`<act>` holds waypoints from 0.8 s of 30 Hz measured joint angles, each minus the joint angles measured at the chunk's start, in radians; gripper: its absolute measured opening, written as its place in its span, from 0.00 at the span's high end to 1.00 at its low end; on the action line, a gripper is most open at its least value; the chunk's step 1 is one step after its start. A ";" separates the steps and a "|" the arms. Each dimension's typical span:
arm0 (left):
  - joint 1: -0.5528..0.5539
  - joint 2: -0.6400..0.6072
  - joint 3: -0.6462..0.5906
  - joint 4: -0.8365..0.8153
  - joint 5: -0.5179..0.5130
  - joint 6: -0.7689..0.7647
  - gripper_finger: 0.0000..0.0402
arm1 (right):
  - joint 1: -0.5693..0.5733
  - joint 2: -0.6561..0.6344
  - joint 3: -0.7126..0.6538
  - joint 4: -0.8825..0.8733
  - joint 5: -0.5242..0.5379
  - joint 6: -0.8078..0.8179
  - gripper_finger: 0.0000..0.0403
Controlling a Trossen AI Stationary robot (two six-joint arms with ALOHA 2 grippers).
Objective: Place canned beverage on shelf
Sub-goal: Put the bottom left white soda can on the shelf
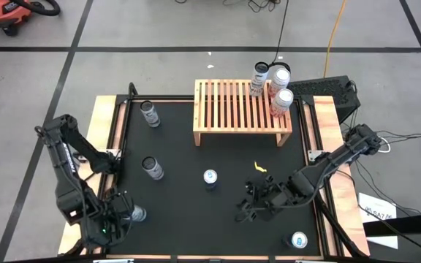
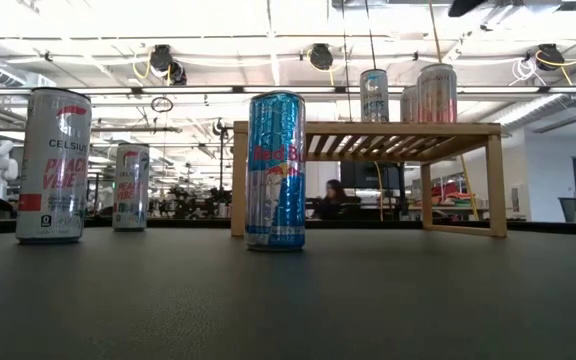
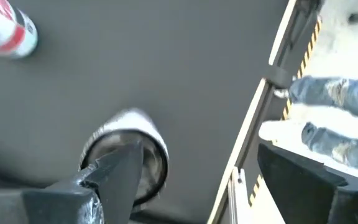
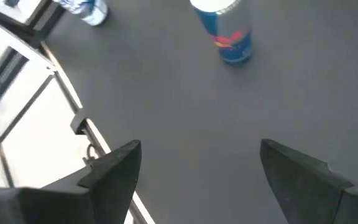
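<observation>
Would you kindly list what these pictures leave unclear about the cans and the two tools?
- Left tool: the high view's arm partly covers the can; the blurred left wrist view leaves contact unclear.
- Third can on the shelf: low view, largely hidden behind a nearer can.
- Can at the table's near right corner: label too small.

The can (image 3: 132, 155) beyond the left gripper's left finger is blurred, its label unreadable. A red-and-white can (image 3: 8, 28) is cut off at the frame edge. On the shelf (image 2: 368, 135), one can (image 2: 409, 103) is mostly hidden.
</observation>
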 joint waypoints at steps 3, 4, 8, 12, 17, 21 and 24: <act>-0.011 0.000 0.000 -0.037 0.023 -0.005 0.22 | -0.008 0.000 0.000 0.023 -0.001 -0.022 0.22; -0.013 0.000 0.000 -0.063 0.024 -0.019 0.22 | -0.011 0.000 0.000 0.025 -0.001 -0.027 0.22; -0.008 0.000 0.000 -0.154 0.025 -0.053 0.22 | -0.013 0.000 0.000 0.041 0.004 -0.035 0.22; 0.000 0.000 0.000 -0.175 0.026 -0.052 0.22 | -0.012 0.000 0.000 0.044 0.004 -0.040 0.22; 0.000 0.000 0.000 -0.172 0.025 -0.052 0.17 | -0.012 0.000 0.000 0.044 0.004 -0.042 0.22; 0.000 -0.001 -0.004 -0.171 0.014 -0.052 0.07 | -0.012 0.000 0.000 0.044 0.004 -0.043 0.22; 0.000 -0.001 -0.046 -0.164 0.007 -0.053 0.01 | -0.012 0.000 0.000 0.044 0.005 -0.046 0.22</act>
